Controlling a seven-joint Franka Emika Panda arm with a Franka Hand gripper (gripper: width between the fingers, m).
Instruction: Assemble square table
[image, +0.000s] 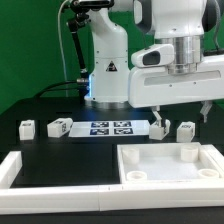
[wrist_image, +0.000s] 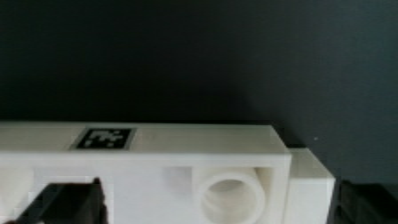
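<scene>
Front edge: a long white border bar (image: 90, 203) runs along the near side of the black counter (image: 60, 160) and turns a corner at the exterior view's left.
Task piece: the white square panel (image: 160, 148) lies flat just behind that bar, toward the exterior view's right, with its raised rim up and round sockets in its corners.
Panel close-up: the wrist view shows a black-and-white tag (wrist_image: 111, 137) on the panel's rim, with one round socket (wrist_image: 231, 192) near it.
Claw: the claw (image: 180, 112) hangs over the panel's far rim, fingers spread wide with nothing between them.
Middle row: beyond the panel, from the exterior view's left, stand an upright leg block (image: 27, 127), a lying leg block (image: 60, 127), the marker board (image: 110, 127), a third leg block (image: 160, 125) and a fourth leg block (image: 186, 130).
Beyond the claw: the third and fourth leg blocks sit well beyond the claw's fingers, with bare counter between them and the panel's far rim.
Far side: the white robot base (image: 105, 75) rises behind the marker board, in front of a green backdrop (image: 30, 50).
Writing: the tags carry only black-and-white patterns. The base bears a triangular sign, and no lettering is legible.
</scene>
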